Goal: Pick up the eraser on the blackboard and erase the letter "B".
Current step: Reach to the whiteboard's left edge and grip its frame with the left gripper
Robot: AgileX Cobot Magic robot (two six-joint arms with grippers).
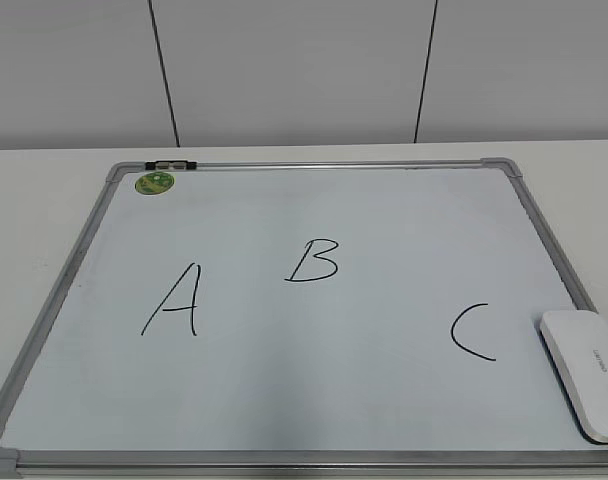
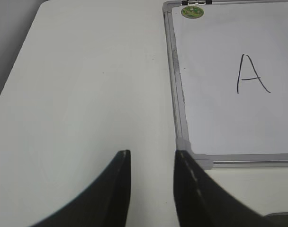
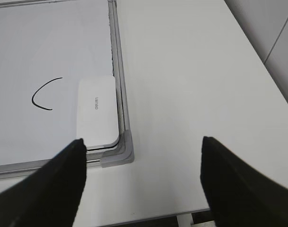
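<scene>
Reading A (image 1: 172,301), B (image 1: 312,261), C (image 1: 472,331), eraser (image 1: 587,371) lettering illegible

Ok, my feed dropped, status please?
Left gripper open, right gripper open, both empty. Eraser on board by C. B untouched.

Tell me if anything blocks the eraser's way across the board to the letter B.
Nothing visible does. The eraser lies at the blackboard's right edge; only the flat drawn C lies between it and the letter B.

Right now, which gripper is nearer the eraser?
Right. The right gripper hangs open just off the board's near right corner, the eraser lying just beyond its finger. The left gripper sits past the opposite corner, near the letter A.
</scene>
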